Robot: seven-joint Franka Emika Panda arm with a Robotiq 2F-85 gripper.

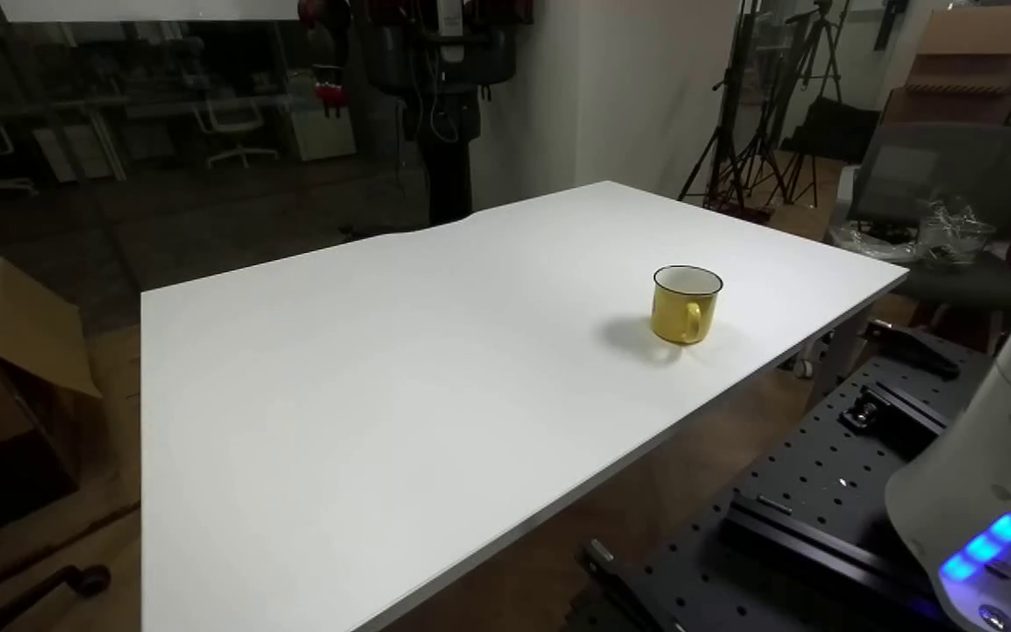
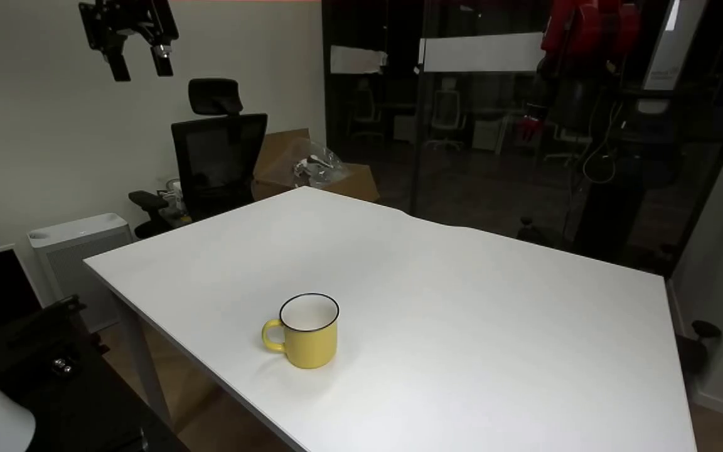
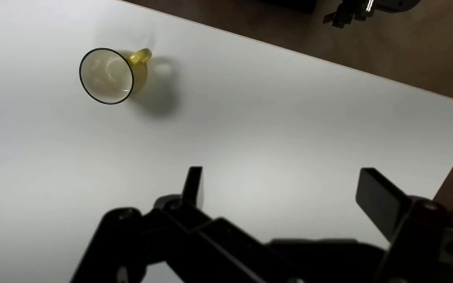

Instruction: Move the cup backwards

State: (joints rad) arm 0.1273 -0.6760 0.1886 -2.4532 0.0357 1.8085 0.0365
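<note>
Our gripper point(image 3: 279, 175): fingers point(image 3: 380, 198) apart. We've the cup point(image 1: 681, 316) upright near the robot-side edge of the table point(image 1: 365, 395) — broad tabletop beyond, out to the far edge. Print on the pale background panel point(image 2: 669, 56) — too small to read.

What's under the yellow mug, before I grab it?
In both exterior views, white tabletop runs right up to the visible base of the yellow mug, with nothing poking out. The patch directly beneath is covered in every view, so I can't tell what's there.
</note>
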